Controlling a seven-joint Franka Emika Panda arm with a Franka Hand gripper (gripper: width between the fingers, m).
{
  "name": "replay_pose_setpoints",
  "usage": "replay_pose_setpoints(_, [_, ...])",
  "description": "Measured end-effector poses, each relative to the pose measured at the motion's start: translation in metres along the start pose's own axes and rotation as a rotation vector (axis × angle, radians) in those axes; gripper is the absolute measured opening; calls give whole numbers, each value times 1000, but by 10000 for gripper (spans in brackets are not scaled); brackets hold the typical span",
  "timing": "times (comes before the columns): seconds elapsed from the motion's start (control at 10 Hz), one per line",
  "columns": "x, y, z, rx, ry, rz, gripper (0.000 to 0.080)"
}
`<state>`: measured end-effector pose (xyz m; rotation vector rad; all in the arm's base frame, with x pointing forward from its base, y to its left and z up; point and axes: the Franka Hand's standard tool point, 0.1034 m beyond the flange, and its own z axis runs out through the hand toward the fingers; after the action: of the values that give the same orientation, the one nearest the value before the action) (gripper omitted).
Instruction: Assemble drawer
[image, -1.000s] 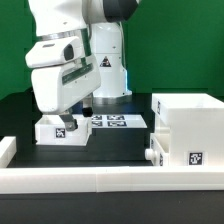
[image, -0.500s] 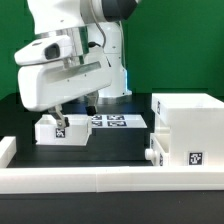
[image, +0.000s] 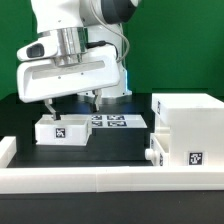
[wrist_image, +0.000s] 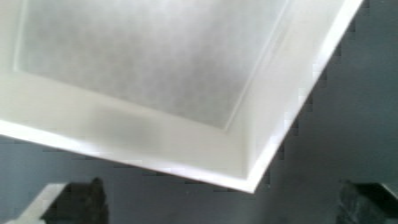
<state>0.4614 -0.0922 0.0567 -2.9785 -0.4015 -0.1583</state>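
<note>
A loose white drawer tray (image: 62, 130) with a tag on its front lies on the black table at the exterior view's left. My gripper (image: 71, 102) hangs open just above it, one finger (image: 47, 103) over its left end and the other (image: 95, 100) past its right end. It holds nothing. In the wrist view the tray's hollow inside (wrist_image: 160, 70) fills the upper left of the frame and the two dark fingertips (wrist_image: 71, 200) stand wide apart beyond its corner; the gripper (wrist_image: 222, 205) is empty. The large white housing (image: 190, 125) stands at the right, with a knobbed tray front (image: 152, 155) low on its side.
The marker board (image: 112, 122) lies flat behind the loose tray, in front of the robot base (image: 110, 70). A low white rim (image: 90, 180) edges the table's front and left side. Black table (image: 115, 145) shows between tray and housing.
The hand has turned about its vertical axis over the tray, so the fingers now spread left to right. It has also shifted a little on the level. The tray and housing have not moved.
</note>
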Motion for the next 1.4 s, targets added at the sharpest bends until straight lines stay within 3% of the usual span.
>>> replay_pose_setpoints(0.5, [0, -3, 1, 9, 5, 330, 649])
replay_pose_setpoints(0.8, [-20, -18, 10, 4, -31, 447, 649])
replay_pose_setpoints(0.9, [-19, -23, 12, -26, -10, 406, 649])
replay_pose_setpoints(1.2, [-29, -32, 29, -69, 10, 323, 649])
replay_pose_setpoints(1.4, [-36, -30, 37, -69, 3, 306, 649])
